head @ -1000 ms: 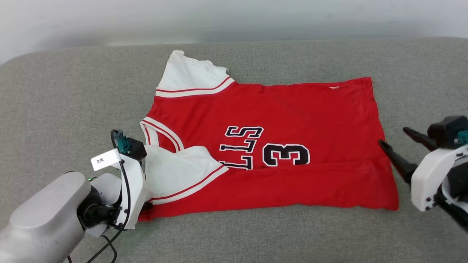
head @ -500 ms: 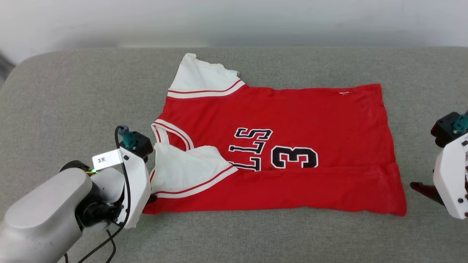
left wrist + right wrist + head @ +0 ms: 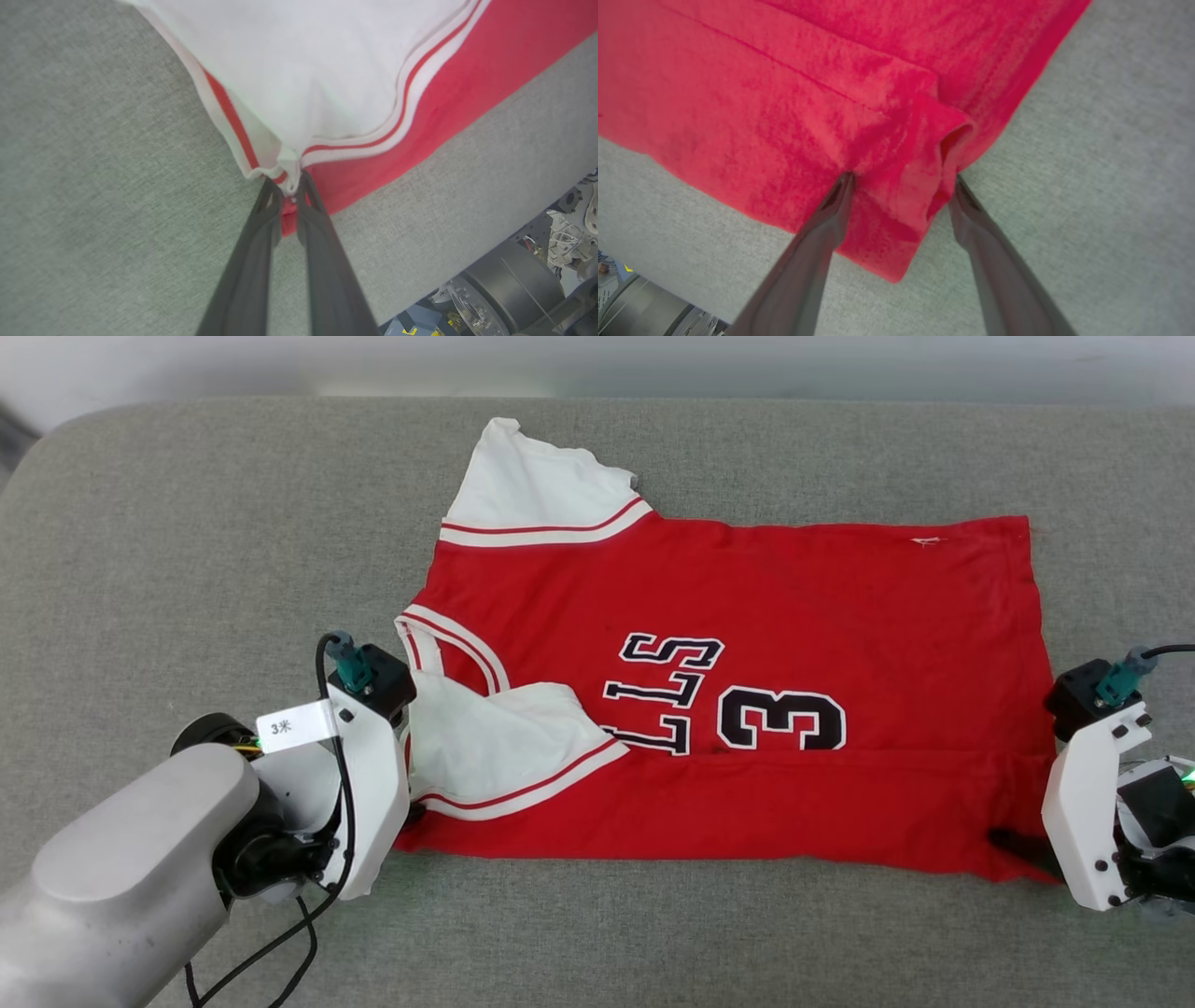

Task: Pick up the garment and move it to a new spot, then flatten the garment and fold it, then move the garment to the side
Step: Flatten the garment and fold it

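The garment, a red jersey with white sleeves and black lettering, lies spread on the grey cushion with its neck to the left and its hem to the right. Its near sleeve is folded in over the chest. My left gripper sits at the near left corner. In the left wrist view this gripper is shut on the striped trim where the white sleeve meets the red cloth. My right gripper is at the near right hem corner. In the right wrist view it is open, with a finger on each side of the bunched red hem.
The grey cushion stretches wide around the jersey, with a pale wall behind it. Its front edge is close to both grippers, and the robot's base lies below that edge. A black cable hangs from the left wrist.
The head camera has shifted. My right gripper has swung down from beside the hem to the near right corner and now straddles it. The left gripper has kept its hold on the trim.
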{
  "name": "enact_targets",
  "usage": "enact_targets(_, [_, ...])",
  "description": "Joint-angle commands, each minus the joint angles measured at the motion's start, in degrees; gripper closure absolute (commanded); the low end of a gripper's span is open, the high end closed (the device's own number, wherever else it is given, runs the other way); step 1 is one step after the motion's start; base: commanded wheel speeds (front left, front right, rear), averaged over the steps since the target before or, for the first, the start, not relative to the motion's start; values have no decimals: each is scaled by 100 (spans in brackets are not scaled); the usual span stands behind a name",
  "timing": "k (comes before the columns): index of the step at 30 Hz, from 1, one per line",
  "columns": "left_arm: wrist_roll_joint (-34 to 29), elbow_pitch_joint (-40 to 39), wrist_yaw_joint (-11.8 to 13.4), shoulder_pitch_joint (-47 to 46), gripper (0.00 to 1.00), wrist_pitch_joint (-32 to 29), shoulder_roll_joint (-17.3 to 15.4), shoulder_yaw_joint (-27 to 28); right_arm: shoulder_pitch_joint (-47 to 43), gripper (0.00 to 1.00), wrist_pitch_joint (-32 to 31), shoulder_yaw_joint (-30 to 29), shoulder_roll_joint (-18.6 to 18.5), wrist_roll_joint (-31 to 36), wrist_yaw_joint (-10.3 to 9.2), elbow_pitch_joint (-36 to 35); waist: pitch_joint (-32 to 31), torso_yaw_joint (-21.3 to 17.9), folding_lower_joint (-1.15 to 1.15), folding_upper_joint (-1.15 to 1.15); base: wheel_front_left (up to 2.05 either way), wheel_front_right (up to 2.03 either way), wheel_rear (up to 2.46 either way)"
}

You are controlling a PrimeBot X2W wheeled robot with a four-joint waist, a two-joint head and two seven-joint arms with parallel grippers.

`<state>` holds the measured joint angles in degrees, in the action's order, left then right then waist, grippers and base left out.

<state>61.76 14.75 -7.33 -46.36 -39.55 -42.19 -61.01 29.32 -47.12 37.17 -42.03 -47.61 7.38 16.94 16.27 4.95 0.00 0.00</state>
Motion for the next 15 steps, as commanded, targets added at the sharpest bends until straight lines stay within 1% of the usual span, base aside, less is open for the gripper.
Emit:
enact_targets(1, [1,-13,-9,-61,100,53,32,-37,-426,0,49,315,372,-134,20,157,13,-1,0,0,0,0,0])
enact_targets(2, [21,-6,-9,-39,100,77,21,-50,-434,0,126,350,386,-158,23,162,8,-13,0,0,0,0,0])
enact_targets(3, [35,7,-9,-7,100,94,7,-65,-423,45,215,370,380,-177,24,173,-11,-30,0,0,0,0,0])
enact_targets(4, [52,20,-9,34,100,113,-6,-79,-407,98,276,392,347,-208,24,182,-46,-47,0,0,0,0,0])
enact_targets(5, [70,41,-10,82,100,140,-23,-92,-379,100,345,404,296,-214,24,181,-93,-67,0,0,0,0,0])
enact_targets(6, [169,65,-10,189,100,196,-86,-125,-263,100,579,338,99,-266,18,163,-285,-122,0,0,0,0,0])
enact_targets(7, [210,57,-10,223,100,221,-117,-125,-229,100,643,326,20,-288,17,134,-360,-139,0,0,0,0,0])
enact_targets(10, [325,-34,-10,344,100,245,-223,-152,-203,100,810,328,-193,-382,9,-19,-592,-176,0,0,0,0,0])
enact_targets(15, [505,-274,-5,576,100,238,-499,-191,-350,100,952,374,-564,-505,9,-338,-895,-197,0,0,0,0,0])
